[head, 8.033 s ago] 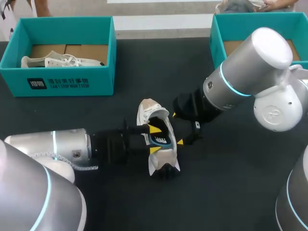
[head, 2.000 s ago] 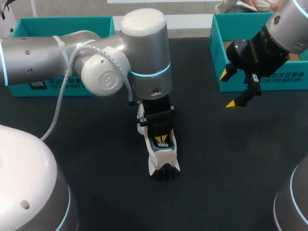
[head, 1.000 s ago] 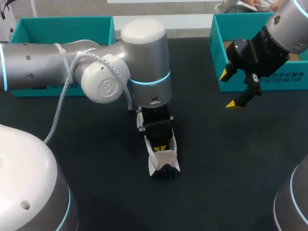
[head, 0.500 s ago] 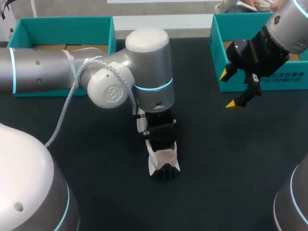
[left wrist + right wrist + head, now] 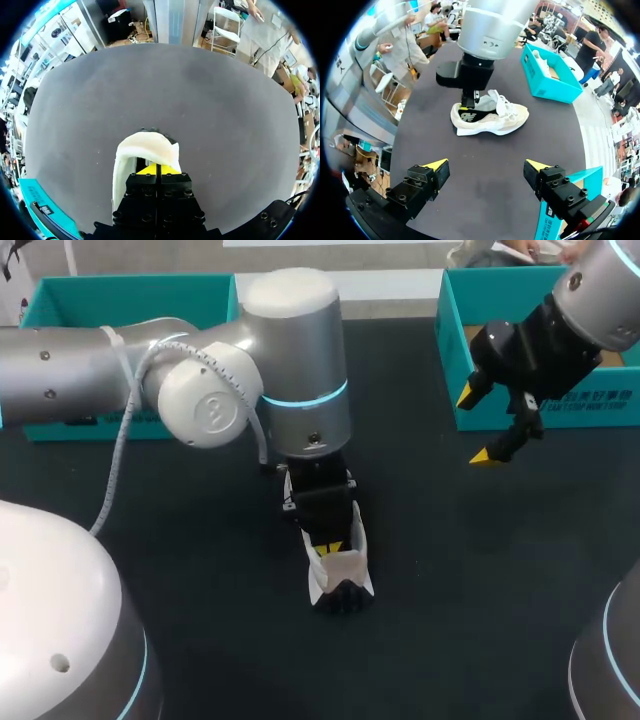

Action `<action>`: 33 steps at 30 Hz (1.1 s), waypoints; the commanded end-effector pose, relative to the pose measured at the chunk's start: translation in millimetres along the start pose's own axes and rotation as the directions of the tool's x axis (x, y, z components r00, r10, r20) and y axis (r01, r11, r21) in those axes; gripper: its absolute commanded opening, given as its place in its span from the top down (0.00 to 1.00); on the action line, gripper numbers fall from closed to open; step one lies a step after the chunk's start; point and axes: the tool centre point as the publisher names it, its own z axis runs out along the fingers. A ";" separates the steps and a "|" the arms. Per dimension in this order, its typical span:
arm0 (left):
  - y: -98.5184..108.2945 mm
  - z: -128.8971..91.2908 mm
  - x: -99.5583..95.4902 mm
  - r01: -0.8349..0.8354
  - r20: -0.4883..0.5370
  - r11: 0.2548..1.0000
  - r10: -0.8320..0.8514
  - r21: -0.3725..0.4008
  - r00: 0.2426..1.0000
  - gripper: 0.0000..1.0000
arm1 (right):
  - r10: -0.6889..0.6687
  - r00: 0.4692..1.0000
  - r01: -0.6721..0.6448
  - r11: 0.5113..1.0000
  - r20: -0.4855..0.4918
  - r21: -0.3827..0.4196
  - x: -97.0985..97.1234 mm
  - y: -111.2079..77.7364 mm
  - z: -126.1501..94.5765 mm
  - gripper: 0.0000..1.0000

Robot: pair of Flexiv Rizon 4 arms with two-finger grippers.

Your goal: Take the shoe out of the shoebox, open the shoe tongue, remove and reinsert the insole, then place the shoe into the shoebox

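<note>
"On the black table, which are the biggest things?"

"The left arm comes in from the side and bends down over the middle. The right arm is at the far right corner."

"And the boxes?"

"A teal left shoebox sits at the back behind the left arm, and a teal right shoebox at the back right. From the right wrist, a second white shoe lies in the left one."

"Where is the shoe for the task?"

"The white shoe stands on its sole near the middle of the table, well apart from both boxes, directly under the left gripper. The gripper's fingers reach down into the shoe's opening."

"Clenched or released?"

"Clenched. From its own wrist the left gripper has both fingers pressed together, yellow tips meeting inside the shoe. Whether anything is pinched between them I cannot tell."

"The other one?"

"The right gripper hangs in front of the right shoebox, fingers spread wide and holding nothing, with the shoe well ahead of it."
</note>
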 end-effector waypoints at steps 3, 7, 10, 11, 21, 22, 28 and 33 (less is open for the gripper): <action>1.5 16.6 1.0 0.000 -0.008 1.000 0.000 0.020 1.000 1.00 | 0.000 1.000 0.000 1.000 -0.002 0.002 -1.0 0.7 1.3 0.00; 0.5 30.8 1.3 0.006 -0.017 1.000 -0.005 0.002 1.000 1.00 | 0.000 1.000 0.000 1.000 -0.002 0.002 -1.0 0.7 1.3 0.00; 1.0 41.1 1.3 0.015 -0.011 1.000 -0.015 0.003 1.000 1.00 | 0.000 1.000 0.000 1.000 -0.002 0.002 -1.0 0.7 1.3 0.00; 1.8 44.1 1.3 0.018 -0.009 1.000 -0.018 0.007 1.000 1.00 | 0.000 1.000 0.000 1.000 -0.002 0.002 -1.0 0.7 1.3 0.00; 13.4 66.8 -1.6 0.053 0.020 0.998 -0.052 -0.035 0.998 1.00 | 0.000 1.000 0.000 1.000 -0.002 0.002 -1.0 0.7 1.3 0.00; 15.0 67.8 -2.0 0.055 0.028 0.998 -0.054 -0.040 0.998 1.00 | 0.000 1.000 0.000 1.000 -0.002 0.002 -1.0 0.7 1.3 0.00; 26.5 71.7 -4.1 0.078 0.058 0.990 -0.071 -0.120 0.996 1.00 | 0.000 1.000 0.000 1.000 -0.002 0.002 -1.0 0.7 1.3 0.00; 40.3 71.4 -4.8 0.102 0.075 0.981 -0.091 -0.164 0.993 1.00 | 0.000 1.000 0.000 1.000 -0.002 0.002 -1.0 0.7 1.3 0.00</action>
